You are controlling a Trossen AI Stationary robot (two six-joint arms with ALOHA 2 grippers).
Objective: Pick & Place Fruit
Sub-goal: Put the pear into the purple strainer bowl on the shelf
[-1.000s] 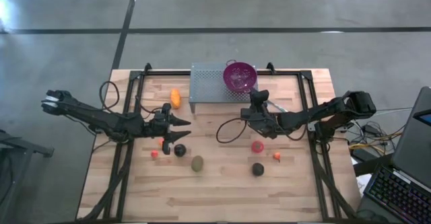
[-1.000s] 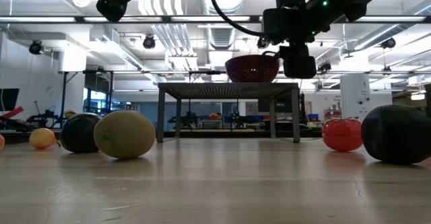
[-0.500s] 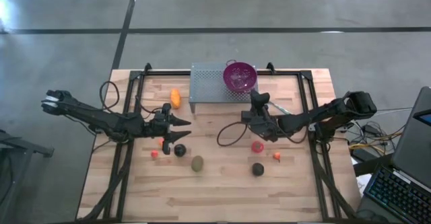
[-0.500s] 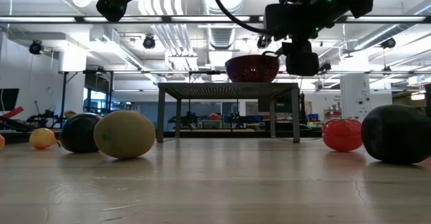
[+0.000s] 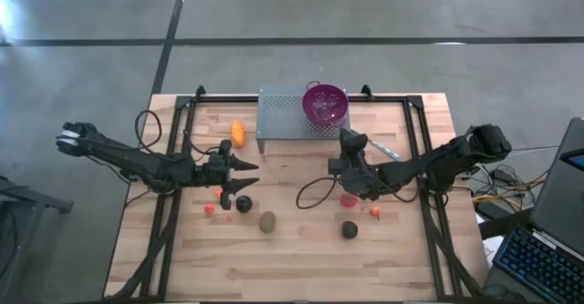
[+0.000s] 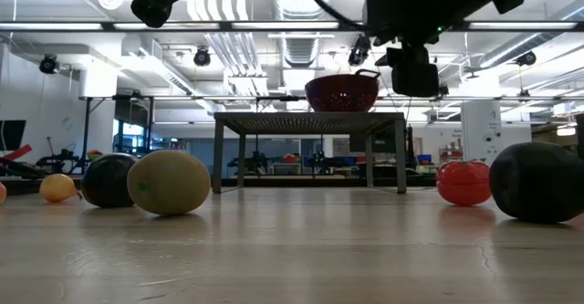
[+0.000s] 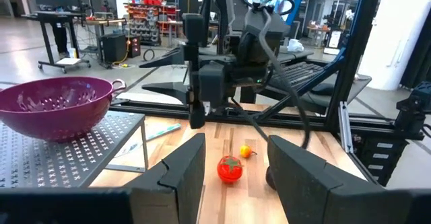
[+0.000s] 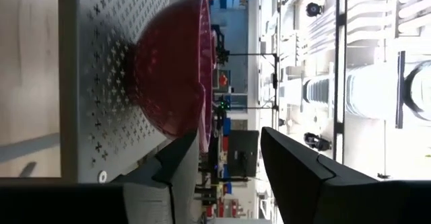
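Observation:
The fruit lies scattered on the wooden table. An elongated orange one [image 5: 238, 132] is at the far left. A small red ball [image 5: 209, 208], a black round [image 5: 244, 204] and a brown-green oval [image 5: 266, 222] lie left of centre. A red tomato [image 5: 349, 199], a small orange ball [image 5: 375, 212] and a black round [image 5: 349, 229] lie at the right. My left gripper [image 5: 248, 174] hovers open above the left group, pointing level toward the right. My right gripper [image 5: 347, 136] hovers open, pointing at the purple bowl [image 5: 325, 103]. Neither holds anything.
The purple bowl stands on a grey perforated metal stand [image 5: 278, 114] at the table's far middle. A thin silver utensil [image 5: 383, 149] lies right of the stand. Black frame rails [image 5: 179, 149] run along both table sides. Bare wood stretches along the near edge.
My right gripper has drifted a little toward the table's near edge, away from the stand, still level and pointing at the bowl. Its fingers stand as far apart as before. No fruit has moved.

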